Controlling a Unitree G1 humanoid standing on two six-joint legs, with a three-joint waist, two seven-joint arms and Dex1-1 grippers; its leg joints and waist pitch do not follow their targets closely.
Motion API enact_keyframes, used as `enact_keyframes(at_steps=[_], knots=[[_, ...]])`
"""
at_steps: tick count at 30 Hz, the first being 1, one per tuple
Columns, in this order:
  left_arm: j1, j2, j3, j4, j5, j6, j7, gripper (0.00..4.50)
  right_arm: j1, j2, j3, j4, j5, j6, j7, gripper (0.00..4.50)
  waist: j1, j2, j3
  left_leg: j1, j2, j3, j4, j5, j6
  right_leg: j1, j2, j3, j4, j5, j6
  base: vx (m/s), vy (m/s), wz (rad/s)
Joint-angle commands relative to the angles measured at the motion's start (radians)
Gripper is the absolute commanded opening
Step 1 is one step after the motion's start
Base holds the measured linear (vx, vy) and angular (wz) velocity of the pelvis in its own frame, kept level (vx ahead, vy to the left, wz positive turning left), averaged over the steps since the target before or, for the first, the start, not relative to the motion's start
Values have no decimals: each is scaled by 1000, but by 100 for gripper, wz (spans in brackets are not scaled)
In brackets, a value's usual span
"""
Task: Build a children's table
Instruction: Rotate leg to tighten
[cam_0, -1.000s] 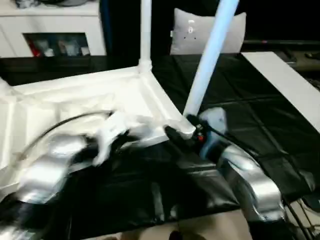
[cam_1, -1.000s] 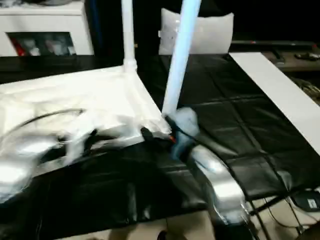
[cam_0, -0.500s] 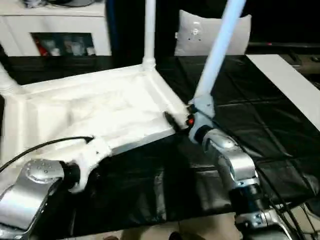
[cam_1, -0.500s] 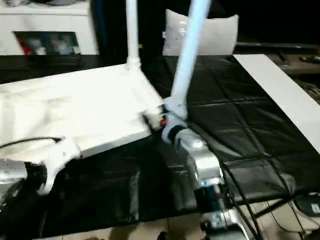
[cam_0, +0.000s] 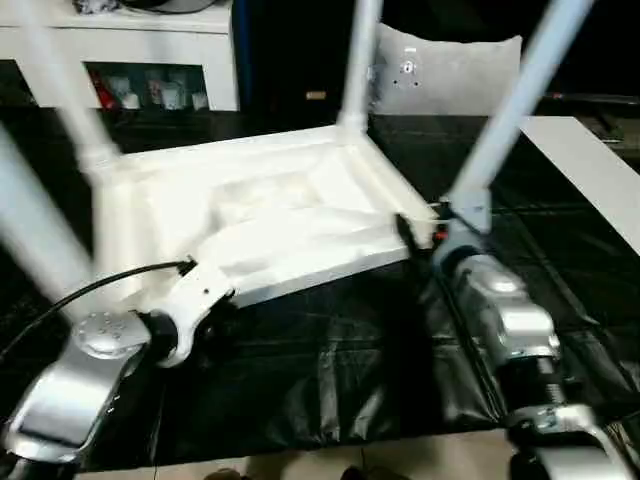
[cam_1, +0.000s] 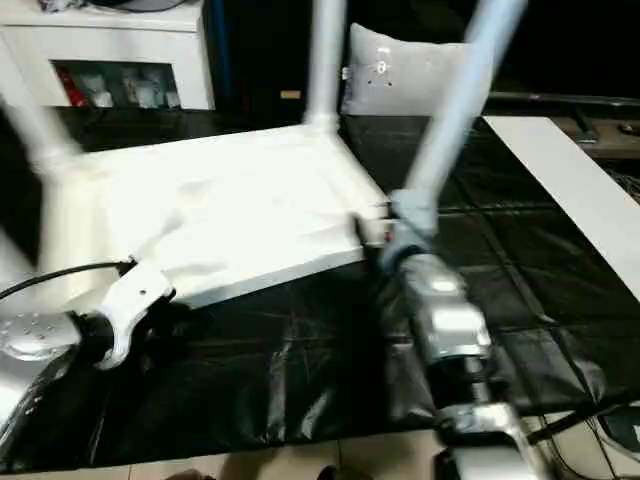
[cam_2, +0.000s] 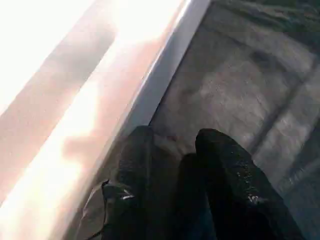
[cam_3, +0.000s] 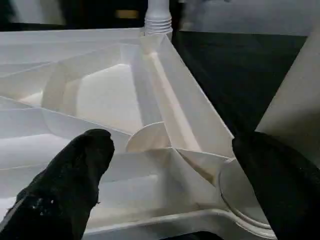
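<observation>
The children's table lies upside down on the black mat, its white ribbed top (cam_0: 250, 200) facing up. White tube legs stand in its corners: a far one (cam_0: 355, 60), a near right one (cam_0: 515, 110), and blurred ones at the left (cam_0: 70, 110). My right gripper (cam_3: 175, 165) is open wide at the near right corner. One of its fingers (cam_3: 75, 185) is over the ribs and the other is beside that corner's socket (cam_3: 240, 190) and leg (cam_3: 295, 100). My left gripper (cam_2: 175, 150) rests low on the mat against the top's front edge (cam_2: 150, 100), slightly open and holding nothing.
A white-grey cushion (cam_0: 440, 75) leans at the back. A flat white board (cam_0: 590, 170) lies along the right side of the mat (cam_0: 330, 370). A white cabinet (cam_0: 130, 50) stands at the back left. Cables (cam_1: 610, 420) lie beyond the mat's near right edge.
The table has shifted, bringing the left legs into view. My left arm has drawn back from over the top to its front edge. The right gripper has stayed at the near right corner.
</observation>
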Motion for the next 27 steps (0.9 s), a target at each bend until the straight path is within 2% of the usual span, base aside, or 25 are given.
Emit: enact_keyframes(at_steps=[1,2,3,4,6,8,9,12,14,15,16,18,20,21,22,23,24,25,26,27], knots=[[-31,-16,-10,45,37,-39,48,165,-25,-60,-74,20,-15,-34,-42,450,-10,14,-75,6,19,1,-68,-184,5,50,-48,56,-63,-289,-136,0,0,0],[-39,-22,-13,57,41,-49,56,165,-28,-66,-77,26,-14,-37,-42,450,-10,6,-78,4,18,3,-65,-175,10,51,-48,56,-62,-282,-136,0,0,0],[-58,-35,-20,90,53,-75,78,165,-36,-80,-79,41,-11,-45,-42,450,-11,4,-80,-4,18,2,-63,-154,15,56,-50,57,-59,-264,-134,0,0,0],[-58,-35,-20,90,53,-75,78,165,-36,-80,-79,41,-11,-45,-42,450,-11,4,-80,-4,18,2,-63,-154,15,56,-50,57,-59,-264,-134,0,0,0],[-105,-72,-27,167,75,-145,136,165,-47,-100,-83,66,-8,-62,-40,450,-11,4,-81,0,15,5,-59,-156,23,52,-48,55,-62,-279,-133,0,0,0],[-117,-94,-22,185,70,-173,154,165,-48,-108,-82,74,-12,-71,-43,450,-12,2,-82,-5,17,4,-59,-157,23,55,-51,54,-62,-290,-128,0,0,0],[-120,-115,-13,185,57,-189,164,165,-48,-113,-83,81,-15,-78,-41,450,-15,6,-82,-4,16,5,-56,-165,23,53,-50,52,-66,-305,-122,0,0,0],[-68,-178,39,106,-23,-207,159,165,-32,-114,-83,58,-6,-78,-19,450,-14,3,-83,-5,19,5,-55,-166,24,53,-51,51,-65,-301,-135,0,0,0],[-17,-215,84,41,-73,-185,175,165,-7,-105,-73,8,26,-54,41,450,-16,6,-83,-9,19,4,-55,-174,29,56,-51,50,-63,-296,-141,0,0,0],[2,-226,99,17,-88,-178,184,184,4,-101,-69,-12,39,-44,65,450,-18,3,-83,-13,22,4,-55,-171,37,57,-50,50,-63,-284,-141,0,0,0],[34,-244,121,-19,-99,-173,207,195,26,-95,-57,-53,59,-28,101,450,-22,3,-82,-16,22,4,-54,-171,48,57,-49,49,-64,-288,-140,0,0,0],[108,-265,150,-85,-103,-180,250,200,74,-82,-27,-132,88,4,148,450,-27,3,-78,-18,25,3,-56,-174,60,54,-47,47,-69,-305,-133,0,0,0],[155,-279,164,-118,-97,-191,277,228,108,-75,4,-177,96,9,176,450,-33,4,-74,-13,23,4,-55,-206,62,46,-43,45,-80,-368,-114,0,0,0],[183,-289,171,-136,-92,-199,292,239,129,-71,24,-203,98,9,191,450,-34,4,-70,-11,24,2,-57,-237,56,42,-43,43,-90,-438,-89,0,0,0],[183,-289,171,-136,-92,-199,292,244,129,-71,24,-203,98,9,191,450,-35,4,-70,-9,24,1,-57,-248,54,40,-43,42,-93,-458,-81,0,0,0],[220,-308,188,-158,-77,-209,326,249,163,-62,54,-247,107,15,214,450,-35,8,-70,-8,24,0,-57,-256,48,39,-42,43,-96,-468,-68,0,0,0],[220,-308,188,-158,-77,-209,326,256,163,-62,54,-247,107,15,214,450,-35,7,-69,-9,26,-1,-59,-259,48,39,-42,43,-97,-465,-65,0,0,0],[246,-332,213,-177,-64,-210,369,267,196,-53,79,-294,117,39,237,450,-37,8,-65,-7,24,-3,-61,-283,47,33,-38,41,-100,-490,-58,0,0,0],[246,-332,213,-177,-64,-210,369,278,196,-53,79,-294,117,39,237,450,-38,7,-65,-7,24,-3,-60,-291,44,36,-37,40,-102,-495,-51,0,0,0],[257,-346,234,-191,-55,-213,405,285,225,-46,99,-341,127,72,254,450,-37,5,-65,-5,23,-4,-60,-307,42,34,-38,40,-106,-512,-40,0,0,0]])
